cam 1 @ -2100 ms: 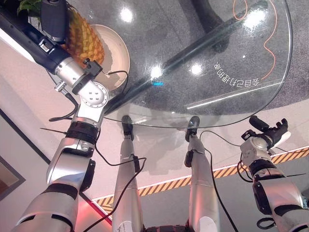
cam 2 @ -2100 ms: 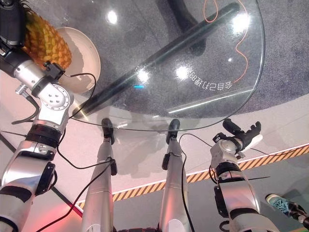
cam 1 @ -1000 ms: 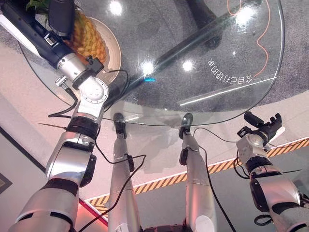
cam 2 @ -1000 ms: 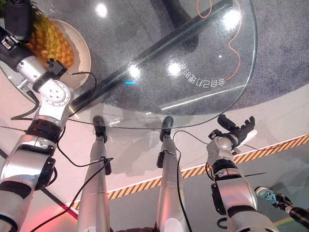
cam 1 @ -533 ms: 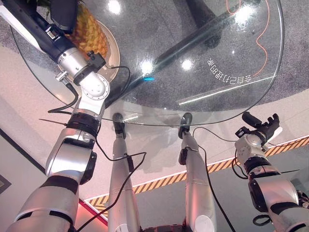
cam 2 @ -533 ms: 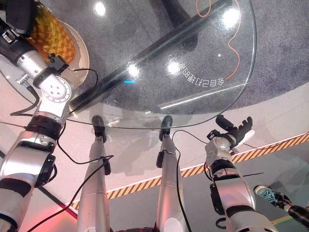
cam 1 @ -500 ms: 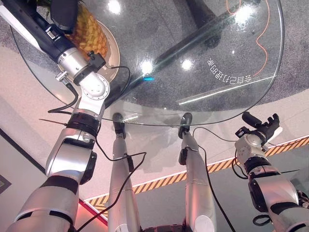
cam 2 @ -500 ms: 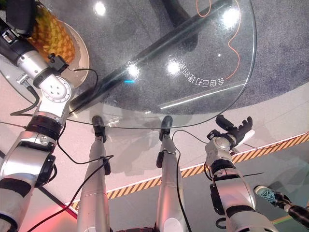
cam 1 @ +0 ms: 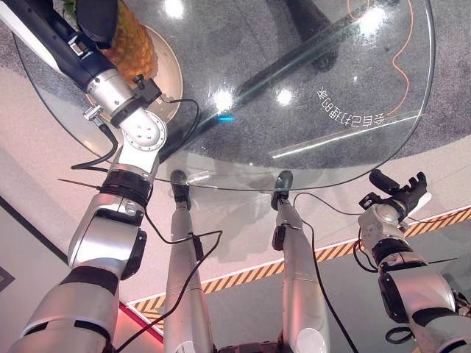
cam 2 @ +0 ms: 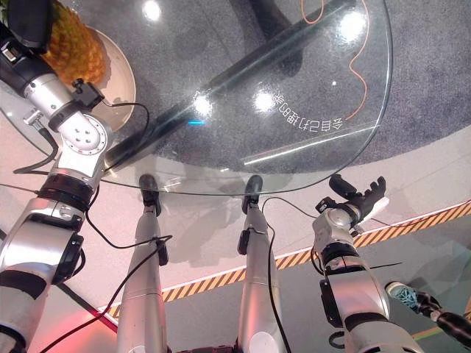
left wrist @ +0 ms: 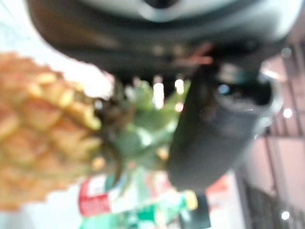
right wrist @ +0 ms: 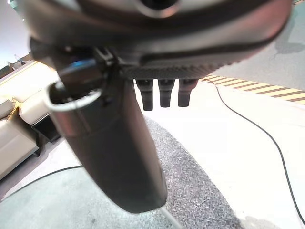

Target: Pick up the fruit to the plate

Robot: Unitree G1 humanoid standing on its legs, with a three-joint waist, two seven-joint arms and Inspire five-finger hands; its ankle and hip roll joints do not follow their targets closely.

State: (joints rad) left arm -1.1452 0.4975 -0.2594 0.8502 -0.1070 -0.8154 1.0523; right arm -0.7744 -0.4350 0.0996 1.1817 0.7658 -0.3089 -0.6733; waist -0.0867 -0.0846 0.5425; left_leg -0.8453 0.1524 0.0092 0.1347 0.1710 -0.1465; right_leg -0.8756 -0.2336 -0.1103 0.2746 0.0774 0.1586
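While the head camera shifts slightly, status reads:
Pineapple [cam 1: 129,45]: remains over the plate [cam 1: 168,72] on the glass surface [cam 1: 309,88].
Left hand [cam 1: 99,18]: fingers opening on it; release under way.
Right hand [cam 1: 401,193]: fingers relaxed, empty.

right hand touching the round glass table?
Apart. The left eye view shows the dark right hand below the round glass table's rim, with pale floor showing between them.
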